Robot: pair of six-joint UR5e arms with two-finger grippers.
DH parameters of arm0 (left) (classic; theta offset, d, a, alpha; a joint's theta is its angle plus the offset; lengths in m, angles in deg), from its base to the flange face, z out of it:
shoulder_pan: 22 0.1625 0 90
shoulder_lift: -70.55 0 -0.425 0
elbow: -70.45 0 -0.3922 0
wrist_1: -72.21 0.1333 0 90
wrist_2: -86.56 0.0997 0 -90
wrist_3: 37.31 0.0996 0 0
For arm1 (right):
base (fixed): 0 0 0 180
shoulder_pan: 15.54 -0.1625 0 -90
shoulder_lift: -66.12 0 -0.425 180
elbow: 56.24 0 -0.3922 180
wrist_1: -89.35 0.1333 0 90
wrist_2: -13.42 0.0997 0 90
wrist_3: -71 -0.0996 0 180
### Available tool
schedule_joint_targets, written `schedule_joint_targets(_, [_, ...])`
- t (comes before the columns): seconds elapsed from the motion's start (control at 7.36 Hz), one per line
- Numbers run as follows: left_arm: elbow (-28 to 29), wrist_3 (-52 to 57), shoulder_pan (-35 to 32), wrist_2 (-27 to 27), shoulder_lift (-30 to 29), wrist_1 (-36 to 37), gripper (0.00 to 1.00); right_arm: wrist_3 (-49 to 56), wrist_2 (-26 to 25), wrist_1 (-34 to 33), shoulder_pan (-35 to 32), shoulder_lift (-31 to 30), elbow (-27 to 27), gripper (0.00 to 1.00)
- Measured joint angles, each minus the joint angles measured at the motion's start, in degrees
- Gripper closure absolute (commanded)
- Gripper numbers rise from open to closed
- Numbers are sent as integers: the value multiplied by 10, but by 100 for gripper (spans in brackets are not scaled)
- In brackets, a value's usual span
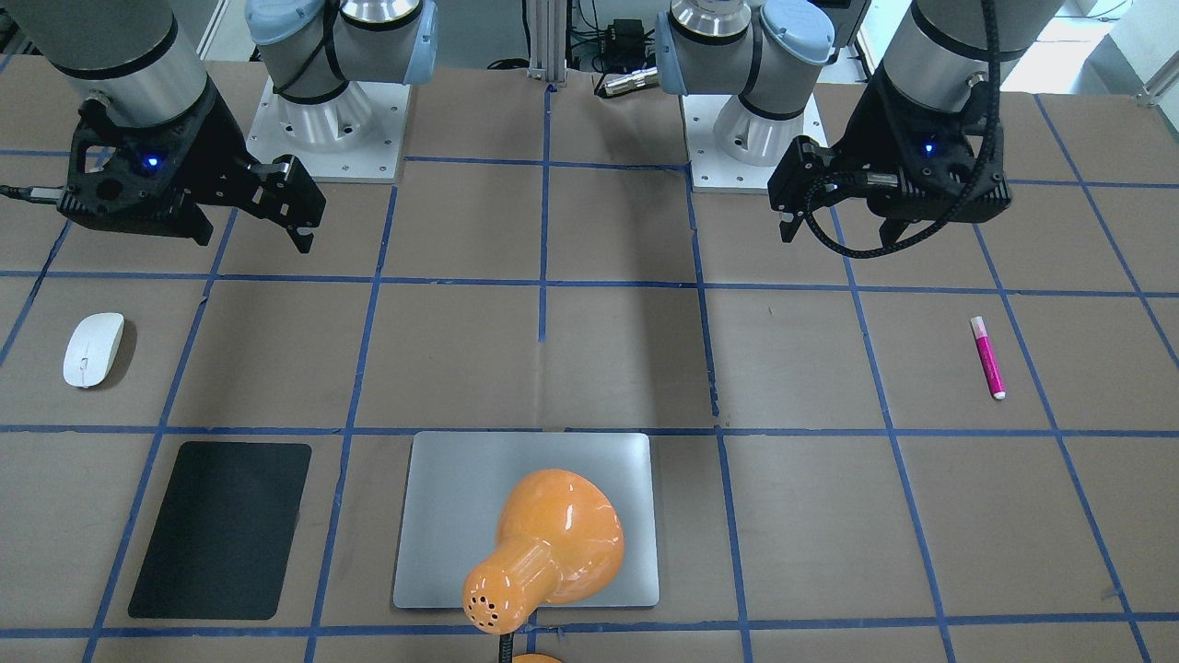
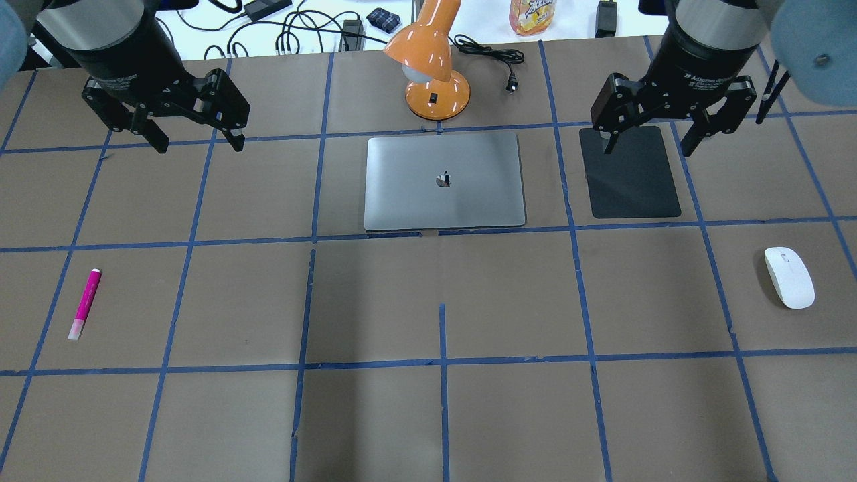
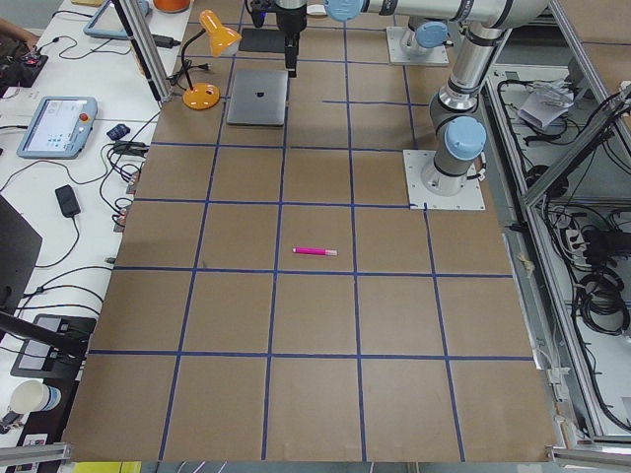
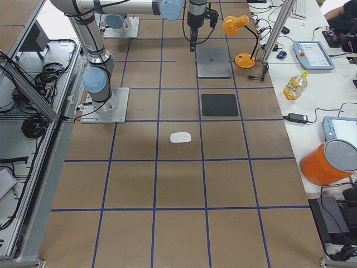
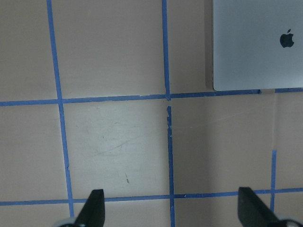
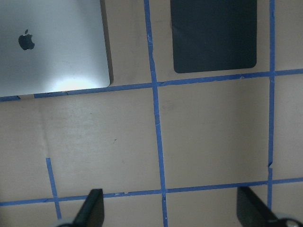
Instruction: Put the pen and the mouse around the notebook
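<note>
The silver-grey notebook lies closed at the far middle of the table, also seen as notebook under the lamp. A magenta pen rests alone at the left, pen. The white mouse sits at the right, mouse. My left gripper hovers open high above the table just left of the middle, well to the right of the pen. Over bare table, nearer than the black mat, hangs my right gripper, also open, far from the mouse. Both hold nothing.
A black mat lies right of the notebook. An orange desk lamp stands just behind the notebook, its cable trailing right. Blue tape lines grid the brown table. Clutter sits beyond the far edge.
</note>
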State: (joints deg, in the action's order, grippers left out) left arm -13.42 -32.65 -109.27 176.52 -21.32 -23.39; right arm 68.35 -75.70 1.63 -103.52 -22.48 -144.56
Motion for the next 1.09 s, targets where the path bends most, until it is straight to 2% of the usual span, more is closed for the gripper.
schedule_joint_targets(0.54, [-2,-9,0,1,1,-7,0,3,0,0,2,1,1,0])
schedule_joint_targets(0.81, [-20,26,16,0,11,-5,0,29,-3,-1,28,4,5,0])
schedule_joint_targets(0.95, [-38,45,48,-1,7,1,0,60,-4,0,67,4,6,0])
schedule_joint_targets(1.09, [-74,73,112,-3,1,22,0,113,-6,1,120,5,4,0])
